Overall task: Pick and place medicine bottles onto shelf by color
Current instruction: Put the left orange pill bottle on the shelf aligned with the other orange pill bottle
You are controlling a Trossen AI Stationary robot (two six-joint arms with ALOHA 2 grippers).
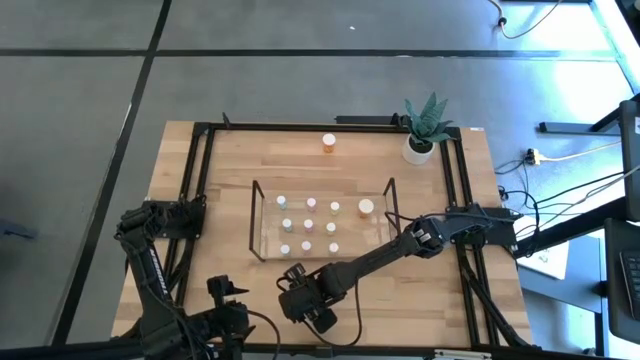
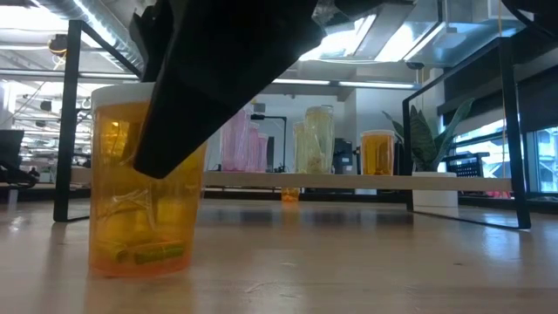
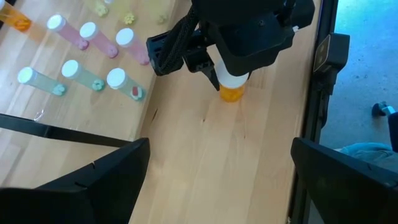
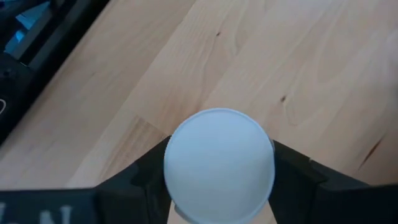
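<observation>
One orange bottle (image 3: 232,92) is being gripped upright, long axis vertical, between the closed jaws of the right gripper (image 1: 312,303) near the surface's (image 1: 400,300) front edge; the shelf (image 1: 322,220) lies beyond it, and the left gripper (image 1: 228,300) is being held open nearby.

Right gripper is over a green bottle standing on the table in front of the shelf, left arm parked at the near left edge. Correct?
Not quite: the bottle is orange, not green, as the left wrist and low views show. The rest holds: the right gripper is over it, its jaws on either side of the white cap, the bottle stands on the table in front of the shelf, and the left arm is parked at the near left edge.
</observation>
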